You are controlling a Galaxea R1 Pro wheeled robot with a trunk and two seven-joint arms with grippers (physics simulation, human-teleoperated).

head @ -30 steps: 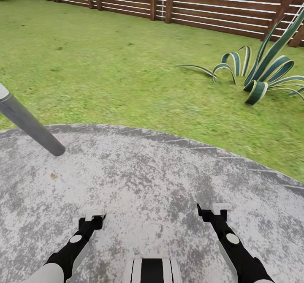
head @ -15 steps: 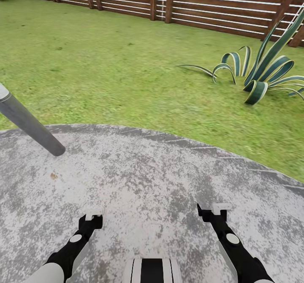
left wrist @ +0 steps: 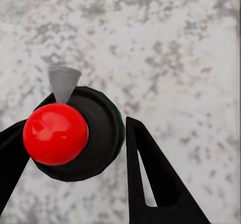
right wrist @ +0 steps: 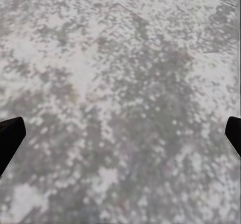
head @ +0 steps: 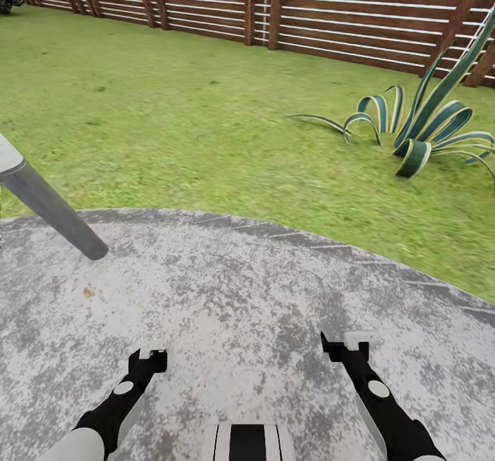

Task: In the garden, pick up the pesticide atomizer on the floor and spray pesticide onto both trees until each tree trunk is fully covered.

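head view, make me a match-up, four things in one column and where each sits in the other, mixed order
Things:
1. fence
2. striped plant
3. grey pole
4. grippers, left and right

Places:
A. on the grass at the right, before the fence
B. over the grey paving, near the bottom
C. along the far edge of the lawn
D. leaning in from the left, foot on the paving

Pairs: 1-C, 2-A, 3-D, 4-B
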